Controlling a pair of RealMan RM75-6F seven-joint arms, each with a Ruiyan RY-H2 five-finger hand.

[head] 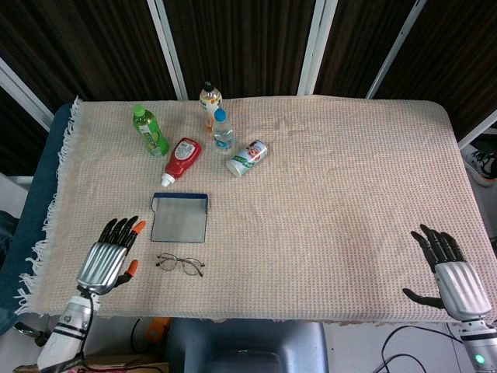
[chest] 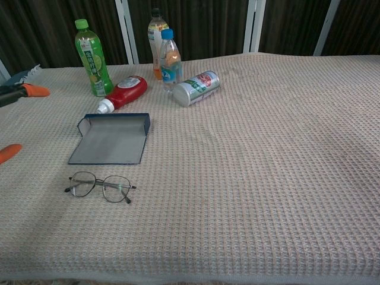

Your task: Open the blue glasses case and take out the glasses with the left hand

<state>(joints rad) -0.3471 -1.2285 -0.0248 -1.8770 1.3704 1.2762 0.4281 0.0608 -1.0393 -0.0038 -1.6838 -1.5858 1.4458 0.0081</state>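
Glasses out on the cloth, both hands empty with fingers spread.

Head view: the blue glasses case (head: 179, 217) lies open and flat left of centre, the glasses (head: 180, 264) just near of it, apart from it. The left hand (head: 107, 262) hovers at the near left edge, holding nothing; the right hand (head: 452, 270) sits at the near right, likewise released.
Chest view: case and glasses lie the same way (only orange fingertips (chest: 35, 90) show at the left edge); a red ketchup bottle (chest: 124, 92) lies just beyond the case.

Bright even light, soft shadows, sharp; edges perhaps distorted.
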